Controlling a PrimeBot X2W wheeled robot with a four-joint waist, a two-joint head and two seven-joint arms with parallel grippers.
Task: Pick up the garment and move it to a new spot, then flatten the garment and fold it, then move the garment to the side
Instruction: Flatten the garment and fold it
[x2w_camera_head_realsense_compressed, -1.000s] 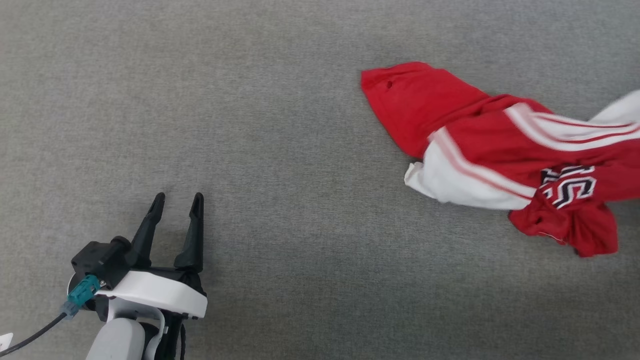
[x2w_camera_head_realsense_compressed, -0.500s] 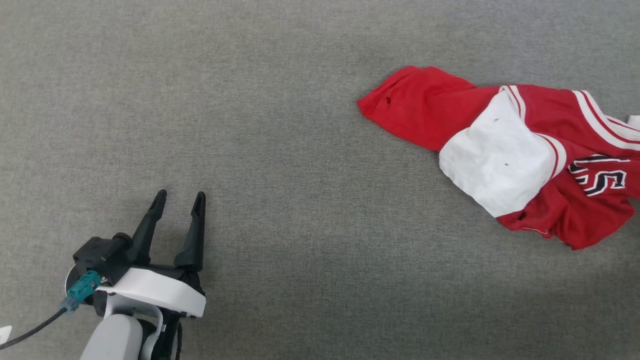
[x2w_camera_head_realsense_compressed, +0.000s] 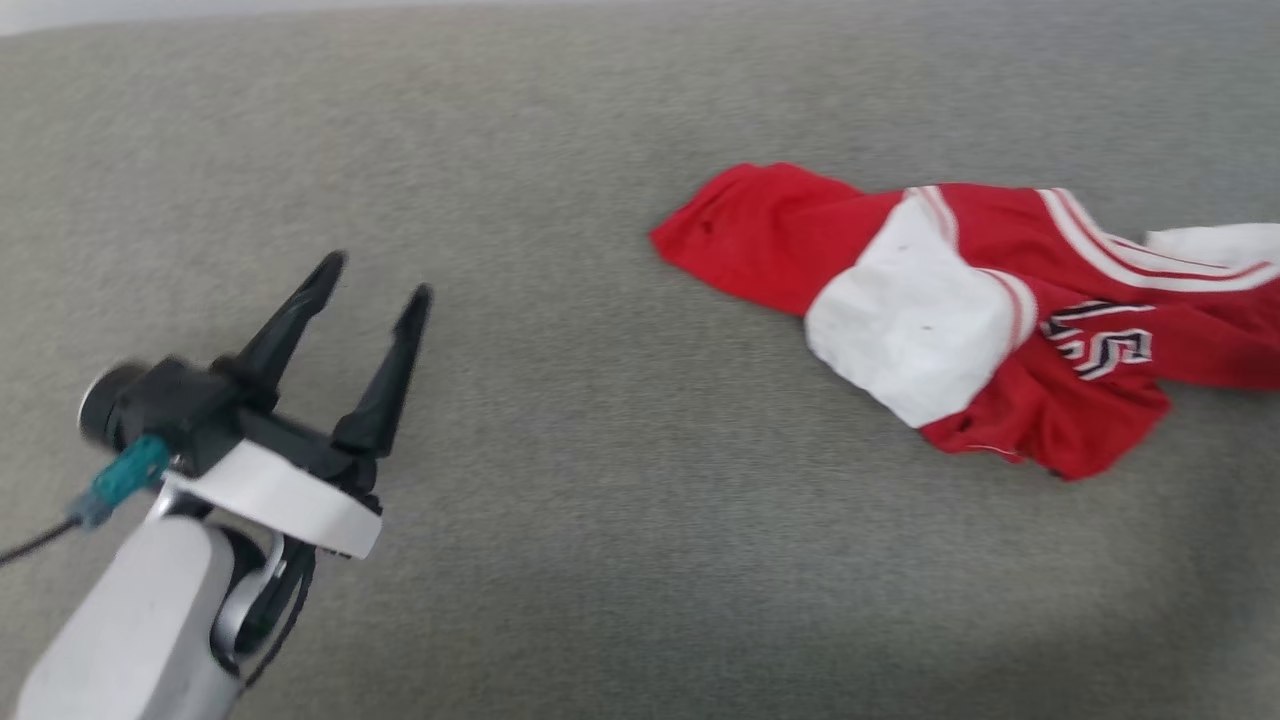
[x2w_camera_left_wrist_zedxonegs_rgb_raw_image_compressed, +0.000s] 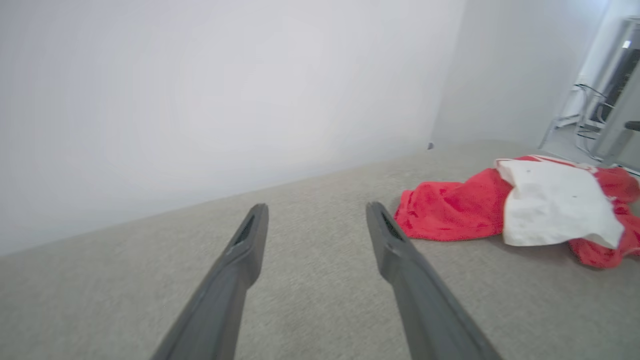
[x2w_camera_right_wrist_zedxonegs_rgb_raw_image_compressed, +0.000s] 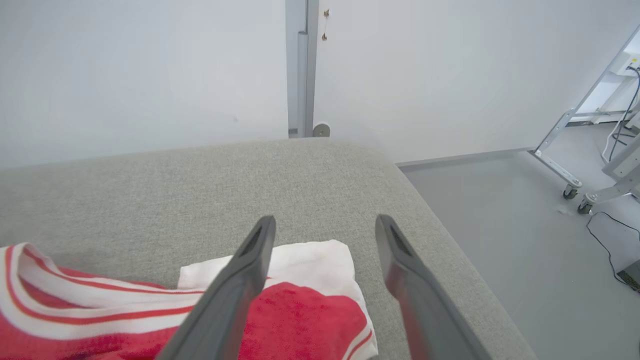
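My left gripper (x2w_camera_head_realsense_compressed: 378, 280) is hanging spread wide, empty, well apart from the garment (x2w_camera_head_realsense_compressed: 770, 235); my right gripper (x2w_camera_right_wrist_zedxonegs_rgb_raw_image_compressed: 325, 220) is gaping empty too, over it; garment is lying crumpled on grey cushion (x2w_camera_head_realsense_compressed: 600, 500)

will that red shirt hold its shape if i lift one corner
Probably not: the garment lies crumpled in soft folds, so it should sag from any pinch point. The thin layers suggest it is light. Pushed across the grey surface, it would likely bunch rather than slide.
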